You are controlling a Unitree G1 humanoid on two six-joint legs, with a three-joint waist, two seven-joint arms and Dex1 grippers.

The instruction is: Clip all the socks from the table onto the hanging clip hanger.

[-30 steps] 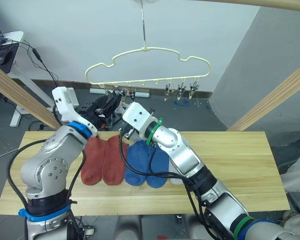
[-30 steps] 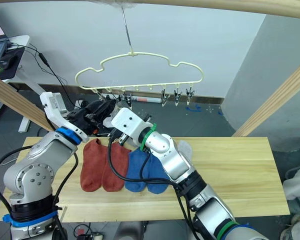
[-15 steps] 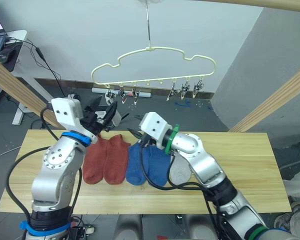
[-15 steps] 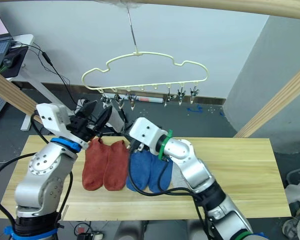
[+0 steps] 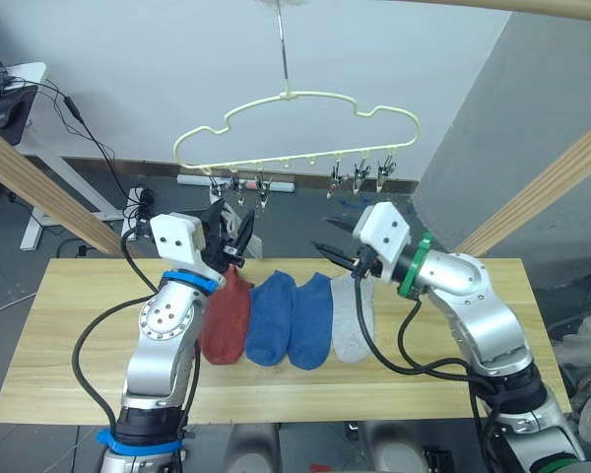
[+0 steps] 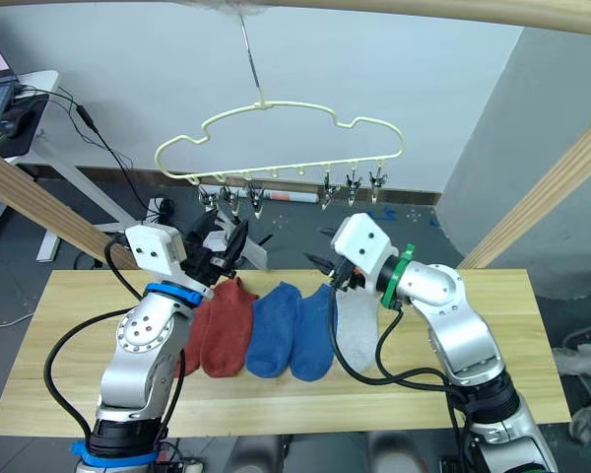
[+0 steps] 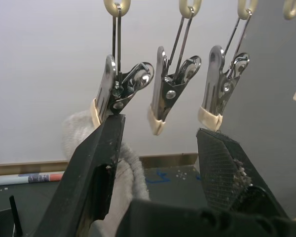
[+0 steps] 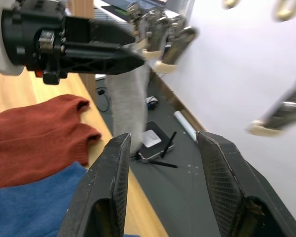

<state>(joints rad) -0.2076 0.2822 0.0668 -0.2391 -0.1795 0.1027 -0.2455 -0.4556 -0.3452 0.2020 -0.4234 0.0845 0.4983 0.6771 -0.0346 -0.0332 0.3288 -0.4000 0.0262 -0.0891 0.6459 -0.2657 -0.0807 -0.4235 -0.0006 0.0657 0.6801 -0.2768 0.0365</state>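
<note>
**One grey sock hanging on the leftmost clip, five lying on the counter**

Left eye view: the pale yellow wire clip hanger with the cloud-like outline (image 5: 295, 128) is hanging by its slim hook above the far edge of the pale wooden plank counter (image 5: 69, 325). On the counter a row of socks is lying side by side: the rust-red ankle socks (image 5: 227, 315), one partly hidden behind the left arm, then the two blue ankle socks (image 5: 291, 320), then a light grey ankle sock (image 5: 353, 315) at their 3 o'clock. The left pincer (image 5: 231, 232) is pointing up toward the hanger's left clips, fingers spread wide and holding nothing. The right pincer (image 5: 337, 256) is hovering over the counter's far edge above the grey sock, fingers spread and empty.

Left wrist view: three small metal clips (image 7: 175, 89) are hanging in a row at 12 o'clock from the left pincer. The second light grey sock (image 7: 121, 173) is hanging from the leftmost clip, partly behind one black finger (image 7: 93, 173); whether the finger is touching it I cannot tell.

Right wrist view: the hanging grey sock is dangling beside the left pincer's black fingers, beyond the counter's edge. The rust-red and blue socks are lying on the counter. The right pincer's fingers (image 8: 224, 182) are standing wide apart with nothing between them.
</note>
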